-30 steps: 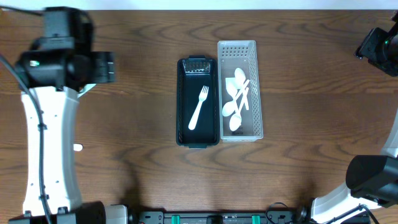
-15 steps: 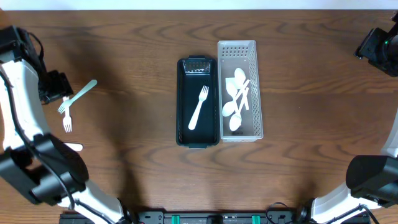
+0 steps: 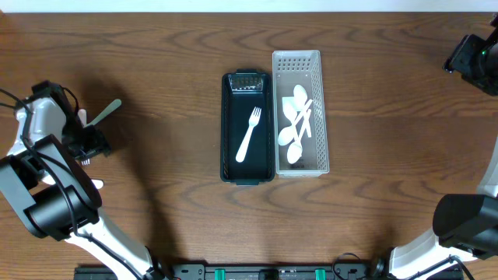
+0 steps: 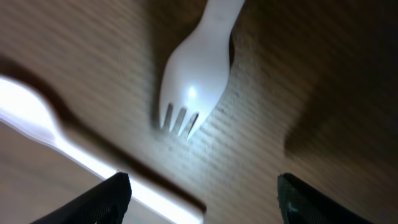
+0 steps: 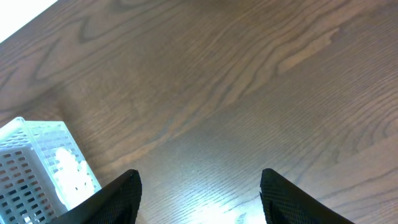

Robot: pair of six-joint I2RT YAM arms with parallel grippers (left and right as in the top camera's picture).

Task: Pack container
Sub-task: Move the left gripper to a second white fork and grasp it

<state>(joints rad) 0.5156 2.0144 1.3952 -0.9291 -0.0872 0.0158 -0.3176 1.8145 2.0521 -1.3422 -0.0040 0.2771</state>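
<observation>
**A:** Where does the container sit?

**B:** Mid-table. The black container (image 3: 262, 155) lies with its long side running from the near edge to the far edge. One white fork (image 3: 248, 134) rests inside, tines toward the far edge.

**A:** And beside it?

**B:** A white basket (image 3: 296, 61) stands along its right side, touching or nearly so (the gap is too thin to judge). White spoons (image 3: 292, 124) are piled in it.

**A:** What about the left gripper?

**B:** The left gripper (image 3: 87, 144) hangs low at the left edge of the table (image 3: 171, 62), well apart from the container. In its wrist view the two fingertips (image 4: 106, 199) stand wide apart with nothing between them, so it is spread and empty.

**A:** Anything under it?

**B:** A loose fork (image 4: 193, 81) lies flat on the wood just ahead of the fingertips, tines toward them. A second white piece (image 4: 37, 121) crosses the lower left of that view, too blurred to name. From overhead a pale handle (image 3: 106, 111) pokes out past the arm toward the far edge. I can't tell which piece it belongs to.

**A:** And the right one?

**B:** The right gripper (image 5: 200, 198) is over the far right corner, fingers parted, holding nothing. Bare wood lies below it, and its camera catches one corner of the basket at the lower left.
</observation>
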